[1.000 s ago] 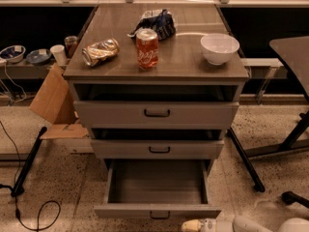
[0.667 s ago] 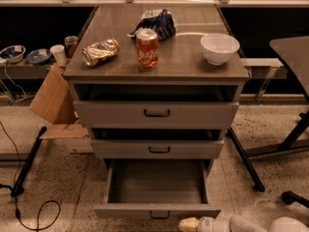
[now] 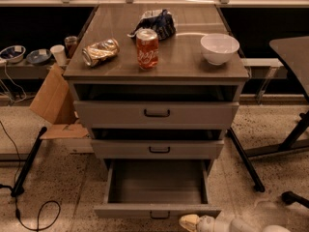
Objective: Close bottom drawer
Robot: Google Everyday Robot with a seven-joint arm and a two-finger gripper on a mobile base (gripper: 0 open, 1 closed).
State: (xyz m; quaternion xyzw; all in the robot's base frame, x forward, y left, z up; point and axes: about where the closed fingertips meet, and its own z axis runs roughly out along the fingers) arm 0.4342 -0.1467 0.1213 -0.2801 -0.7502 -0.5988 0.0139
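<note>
- The gripper (image 3: 189, 221) sits at the very bottom edge of the view, a cream-coloured tip on a white arm (image 3: 234, 224) that reaches in from the lower right. I cannot tell whether it is open or closed.
- It hangs just in front of the bottom drawer (image 3: 157, 210), right of the small dark handle (image 3: 159, 215). Whether it touches the front panel I cannot tell.
- The bottom drawer is pulled well out from the cabinet (image 3: 227, 69), and its plain grey inside is in full view.
- Above it is the middle drawer (image 3: 193, 149), and above that the top drawer (image 3: 111, 113). Each has a dark gap over its front.
- On the cabinet top a red soda can (image 3: 147, 49) stands upright near the front.
- A crushed gold can (image 3: 100, 51) lies on its side to the left of it.
- A white bowl (image 3: 219, 48) sits at the right, well apart from both cans.
- A dark crumpled bag (image 3: 157, 23) lies just behind the red can.
- A cardboard box (image 3: 52, 96) leans beside the cabinet on the left.
</note>
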